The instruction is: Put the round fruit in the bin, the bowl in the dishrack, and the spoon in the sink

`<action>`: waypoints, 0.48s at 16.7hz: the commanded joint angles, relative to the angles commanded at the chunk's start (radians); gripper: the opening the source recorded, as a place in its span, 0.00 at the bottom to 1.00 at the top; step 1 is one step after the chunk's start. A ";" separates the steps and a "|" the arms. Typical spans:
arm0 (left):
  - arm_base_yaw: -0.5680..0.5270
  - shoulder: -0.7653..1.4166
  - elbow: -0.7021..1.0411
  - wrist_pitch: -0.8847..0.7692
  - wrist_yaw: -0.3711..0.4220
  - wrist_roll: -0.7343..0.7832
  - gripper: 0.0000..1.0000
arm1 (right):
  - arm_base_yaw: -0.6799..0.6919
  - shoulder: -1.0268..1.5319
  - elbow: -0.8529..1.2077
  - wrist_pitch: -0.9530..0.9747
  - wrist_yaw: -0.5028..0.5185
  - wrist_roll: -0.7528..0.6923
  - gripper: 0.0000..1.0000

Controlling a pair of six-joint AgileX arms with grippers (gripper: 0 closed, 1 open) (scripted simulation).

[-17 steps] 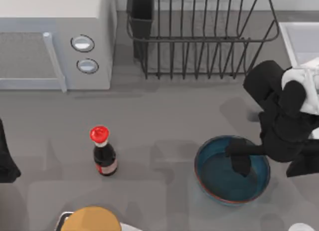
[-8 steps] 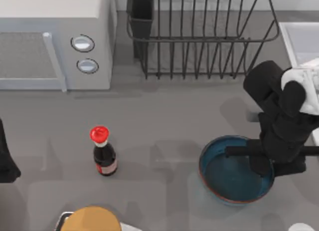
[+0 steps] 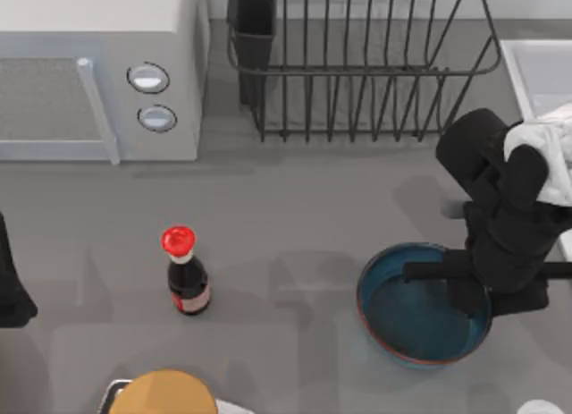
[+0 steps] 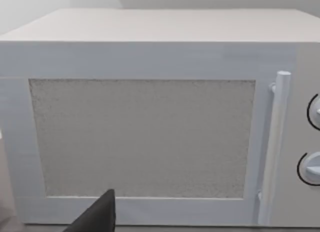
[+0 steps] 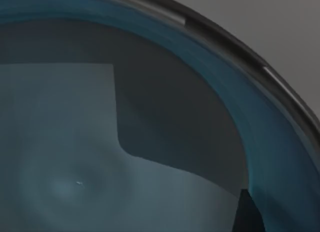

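The right gripper sat low over the right edge of the bowl, near the table's front right; whether its claw had clamped the rim I could not tell. A shallow bite could let the bowl slip before reaching the dishrack. The left arm was parked at the left edge

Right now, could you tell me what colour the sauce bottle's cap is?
Red, best seen in the top view: sauce bottle's cap.

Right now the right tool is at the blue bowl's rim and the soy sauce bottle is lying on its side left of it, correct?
Not quite. The soy sauce bottle stands upright, red cap up, as the top view shows. The rest holds: the right tool is at the rim of the blue bowl, and the bottle is to the bowl's left.
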 joint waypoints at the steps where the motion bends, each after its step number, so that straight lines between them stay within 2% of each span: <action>1: 0.000 0.000 0.000 0.000 0.000 0.000 1.00 | -0.001 -0.002 0.001 -0.001 0.001 0.000 0.00; 4: 0.000 0.000 0.000 0.000 0.000 0.000 1.00 | 0.001 -0.012 0.038 -0.041 0.001 0.001 0.00; 8: 0.000 0.000 0.000 0.000 0.000 0.000 1.00 | 0.000 -0.061 0.155 -0.234 0.001 -0.001 0.00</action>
